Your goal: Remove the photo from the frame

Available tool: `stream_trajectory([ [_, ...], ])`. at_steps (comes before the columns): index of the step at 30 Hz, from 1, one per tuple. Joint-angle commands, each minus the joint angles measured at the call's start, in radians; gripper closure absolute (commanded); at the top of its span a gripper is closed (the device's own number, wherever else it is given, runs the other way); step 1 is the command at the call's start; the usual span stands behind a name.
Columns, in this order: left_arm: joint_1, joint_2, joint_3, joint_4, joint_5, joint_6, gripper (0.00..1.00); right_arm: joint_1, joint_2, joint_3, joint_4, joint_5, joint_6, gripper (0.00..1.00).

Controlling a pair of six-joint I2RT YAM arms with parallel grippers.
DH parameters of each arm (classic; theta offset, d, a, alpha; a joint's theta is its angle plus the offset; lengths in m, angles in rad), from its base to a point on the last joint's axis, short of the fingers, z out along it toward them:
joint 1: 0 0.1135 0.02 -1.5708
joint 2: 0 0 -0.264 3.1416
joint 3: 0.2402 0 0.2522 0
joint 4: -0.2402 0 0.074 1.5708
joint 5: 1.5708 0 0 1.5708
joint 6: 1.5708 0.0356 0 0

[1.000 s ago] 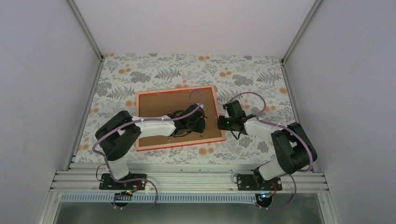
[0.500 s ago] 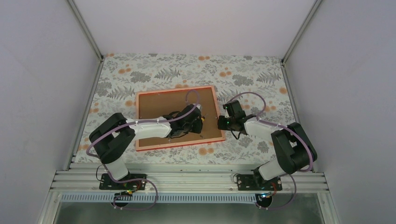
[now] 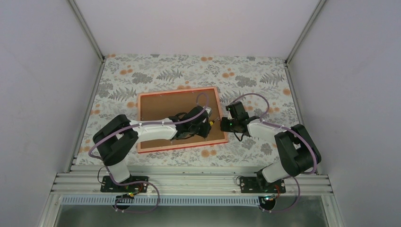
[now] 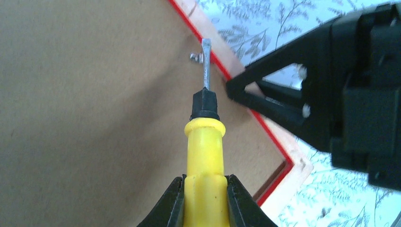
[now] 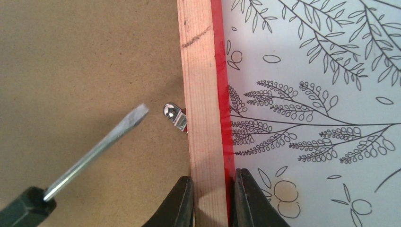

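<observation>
The left gripper (image 4: 204, 188) pinches a yellow-handled screwdriver (image 4: 204, 142), blade just beside a metal clip (image 5: 174, 115), while the right gripper (image 5: 211, 189) clamps the frame (image 5: 203, 71) edge.

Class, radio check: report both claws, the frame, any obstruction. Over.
Left claw shut on screwdriver, blade beside clip. Right claw shut on frame edge. Frame face down, backing in, photo hidden. Clip blocks backing.

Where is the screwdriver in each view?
Top external: the screwdriver is right of centre, over the frame backing near its right rail.
Left wrist: bottom centre, yellow handle in the left pincer, blade up by the metal clip.
Right wrist: lower left, only the blade, angled toward the clip.
Shared landmark: the frame's red right rail.
</observation>
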Motion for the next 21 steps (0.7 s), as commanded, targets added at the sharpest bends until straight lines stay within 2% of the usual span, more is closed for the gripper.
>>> stream_trajectory([
  [1, 0.004, 0.046, 0.083, -0.035, -0.021, 0.057, 0.98, 0.007, -0.021, -0.016, -0.039, -0.004, 0.011, 0.86],
  [21, 0.016, 0.093, 0.126, -0.103, -0.002, 0.074, 0.98, 0.006, -0.026, -0.019, -0.038, -0.001, 0.007, 0.86],
])
